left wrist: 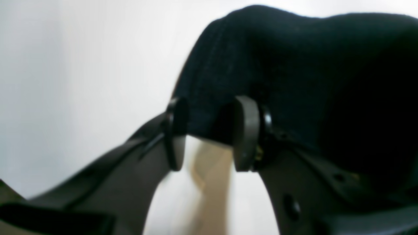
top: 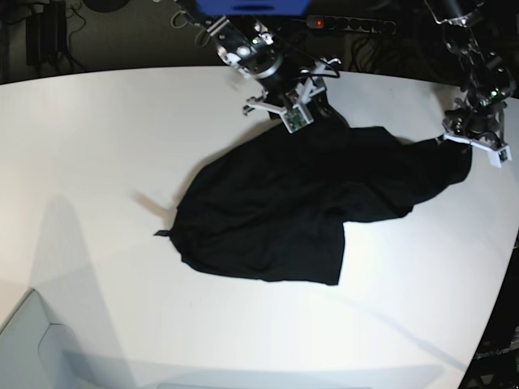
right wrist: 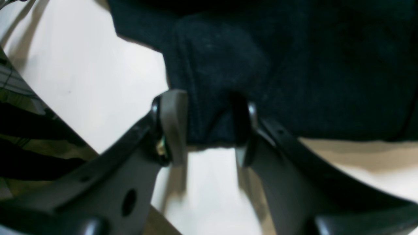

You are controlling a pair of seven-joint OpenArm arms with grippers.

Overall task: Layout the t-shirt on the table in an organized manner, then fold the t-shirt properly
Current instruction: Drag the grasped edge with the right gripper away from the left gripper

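Note:
The black t-shirt (top: 276,211) lies rumpled on the white table (top: 97,162), with its top edge running between my two grippers. My right gripper (top: 312,109) at the back centre is part open around a bunch of the cloth; in the right wrist view the gripper (right wrist: 209,130) has black t-shirt cloth (right wrist: 261,65) between its fingers, well above the table (right wrist: 98,81). My left gripper (top: 454,139) at the far right is part open around another bunch; in the left wrist view the gripper (left wrist: 210,130) has the t-shirt cloth (left wrist: 294,65) between its open fingers above the table (left wrist: 65,81). The print, the neck patch and the tag are hidden.
The table's curved edge (top: 499,300) runs down the right side, close to my left gripper. A power strip with a red light (top: 349,24) and cables lie behind the table. In the right wrist view the table edge and dark clutter (right wrist: 26,130) show at the left.

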